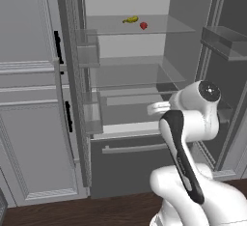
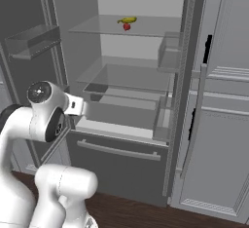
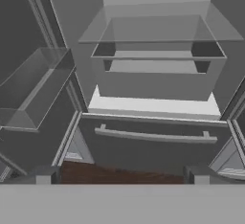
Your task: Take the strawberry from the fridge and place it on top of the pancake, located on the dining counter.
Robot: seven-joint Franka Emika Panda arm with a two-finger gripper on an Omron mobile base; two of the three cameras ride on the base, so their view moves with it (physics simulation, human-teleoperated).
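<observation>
The fridge (image 1: 126,164) stands open, showing its pale inside and glass shelves. On the upper glass shelf lies the small red strawberry (image 1: 143,25) (image 2: 127,27), right beside a small yellow item (image 1: 130,20) (image 2: 128,20). My gripper (image 3: 122,176) is open with nothing between its far-apart fingertips (image 3: 45,175). It hangs low in front of the fridge (image 3: 153,86), facing the lower shelves and the bottom drawer, well below the strawberry's shelf. The pancake and the dining counter are out of view.
Both fridge doors are swung wide, with clear door bins (image 1: 88,49) (image 2: 31,39) jutting out on each side. A bottom drawer with a bar handle (image 3: 155,136) is shut. Light grey cabinets with black handles (image 1: 58,46) (image 2: 208,49) flank the fridge. Dark wood floor (image 1: 72,213) lies below.
</observation>
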